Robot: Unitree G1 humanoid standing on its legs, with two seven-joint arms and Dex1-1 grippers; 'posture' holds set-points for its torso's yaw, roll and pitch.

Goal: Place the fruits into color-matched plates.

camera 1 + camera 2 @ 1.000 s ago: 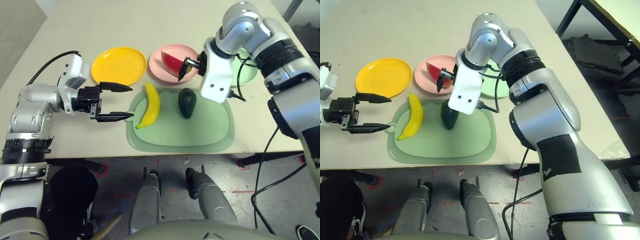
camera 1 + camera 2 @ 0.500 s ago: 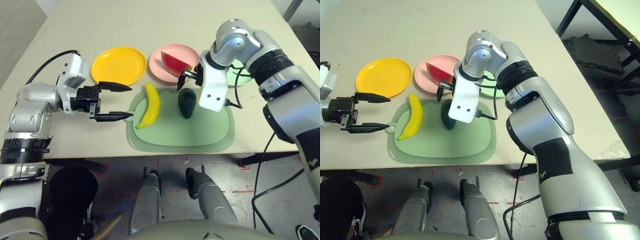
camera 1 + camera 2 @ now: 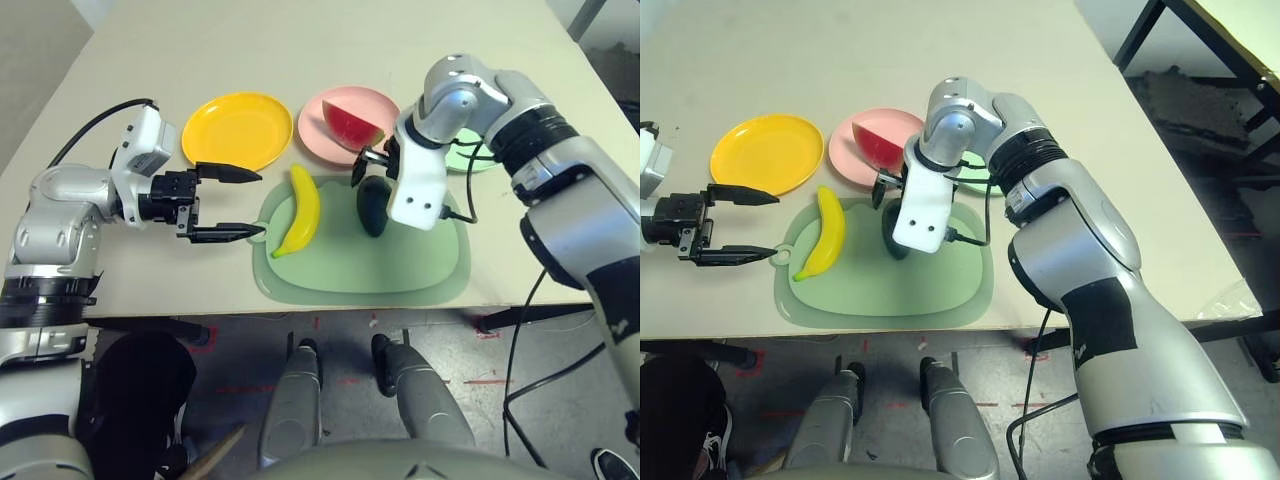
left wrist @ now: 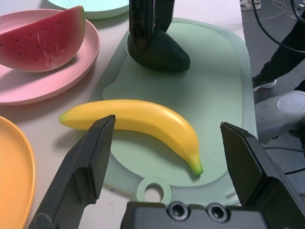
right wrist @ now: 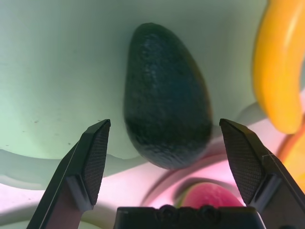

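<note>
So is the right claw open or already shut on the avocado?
Open. The right claw hangs over the avocado with both fingers spread wide of it, and the avocado lies on the cutting mat.

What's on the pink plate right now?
The pink plate holds the watermelon wedge, lying on its right half. The right gripper covers the plate's near right rim, so that edge can't be checked.

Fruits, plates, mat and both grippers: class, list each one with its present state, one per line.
banana: lying on the mat, unplaced
avocado: lying on the mat, unplaced
watermelon wedge: resting on the pink plate
pink plate: holds the watermelon
yellow plate: empty
mint green plate: partly hidden by the arm
cutting mat: flat on the table
left gripper: open, empty
right gripper: open, above the avocado
</note>
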